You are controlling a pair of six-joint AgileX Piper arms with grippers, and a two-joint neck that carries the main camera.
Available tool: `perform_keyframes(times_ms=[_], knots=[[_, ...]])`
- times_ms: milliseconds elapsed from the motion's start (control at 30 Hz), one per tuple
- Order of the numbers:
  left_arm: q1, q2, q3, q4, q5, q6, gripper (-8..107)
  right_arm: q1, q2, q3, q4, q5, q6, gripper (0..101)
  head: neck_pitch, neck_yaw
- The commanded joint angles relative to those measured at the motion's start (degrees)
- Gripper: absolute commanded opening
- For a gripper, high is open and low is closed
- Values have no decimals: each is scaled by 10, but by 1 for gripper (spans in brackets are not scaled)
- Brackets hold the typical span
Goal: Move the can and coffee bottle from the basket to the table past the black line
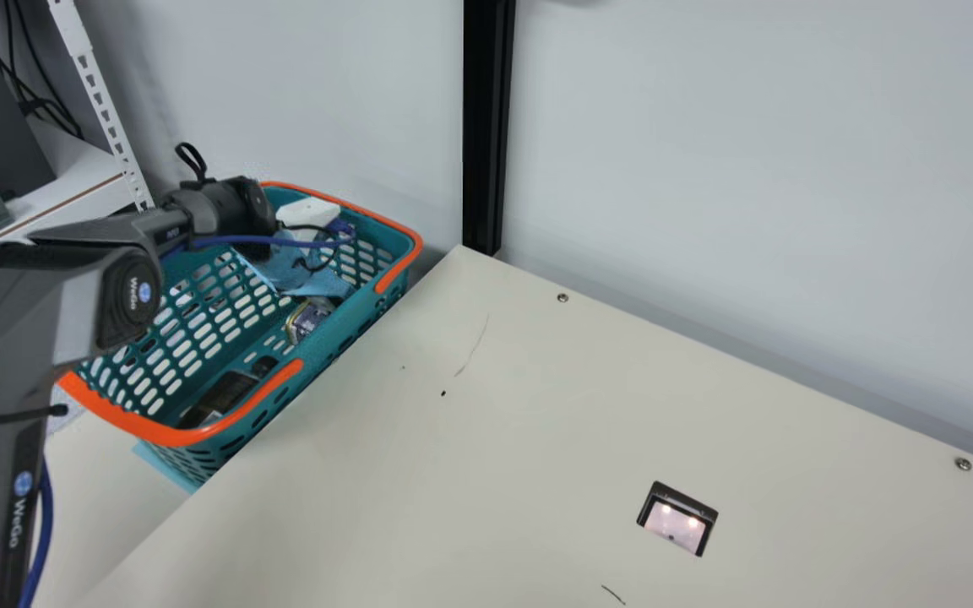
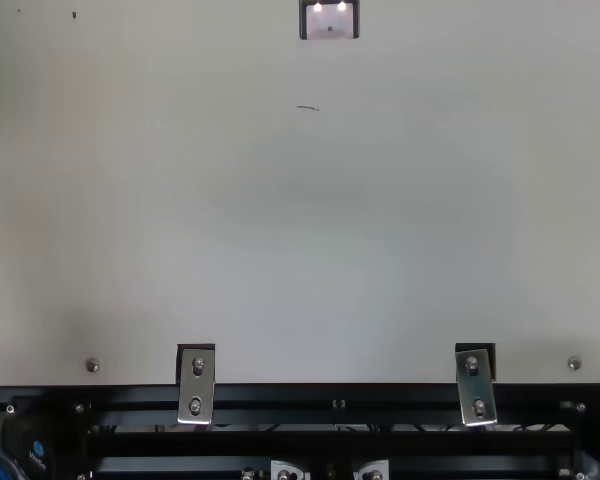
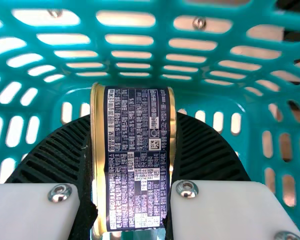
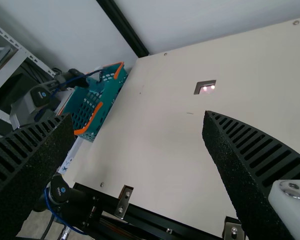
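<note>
In the main view, the left arm (image 1: 9,371) reaches over the teal basket (image 1: 413,240), whose orange handles lie along its rim. Down inside, near the wall by the table (image 1: 495,431), is the can (image 1: 307,319), and further toward the basket's near end lies a dark rounded shape (image 1: 229,391), probably the coffee bottle on its side, though the mesh and shadow leave it unsure. The cream top bears a thin curved scratch (image 1: 473,346) and a short black stroke (image 1: 613,594); which one counts as the black line I can't say. The top view shows that same stroke on the table, beyond the metal brackets (image 2: 196,385). In the left wrist view, the left gripper (image 3: 133,120) pinches the can by its sides, ribbed fingers on either flank, with the basket's mesh around it. In the right wrist view, the right gripper (image 4: 136,119) is spread wide with nothing between its fingers, aimed over the tabletop. I'd judge the step in hand to be taking the can out, with the bottle still to do. Next calls for a firm pinch and a straight lift until the can clears the rim and handle, then a carry across and a gentle set-down past the line.
</note>
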Motion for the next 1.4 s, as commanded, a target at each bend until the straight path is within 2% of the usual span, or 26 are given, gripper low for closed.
perform_keyframes(times_ms=[0, 167, 333, 533, 733, 1033, 1200, 1367], knots=[[6, -31, 34, -14, -13, 19, 10, 0, 0, 0, 0, 0, 0, 101, -18, 6], [23, -106, 121, -59, -44, 76, 10, 0, 0, 0, 0, 0, 0, 101, -18, 6], [44, -205, 222, -135, -66, 152, 10, 0, 0, 0, 0, 0, 0, 101, -18, 6], [69, -346, 333, -248, -71, 226, 10, 0, 0, 0, 0, 0, 0, 101, -18, 6], [86, -488, 423, -341, -66, 247, 10, 0, 0, 0, 0, 0, 0, 101, -18, 6], [87, -671, 513, -394, -31, 157, 10, 0, 0, 0, 0, 0, 0, 101, -18, 6], [90, -753, 537, -390, 34, 51, 10, 0, 0, 0, 0, 0, 0, 101, -18, 6], [98, -814, 540, -396, 108, -56, 10, 0, 0, 0, 0, 0, 0, 101, -18, 6]])
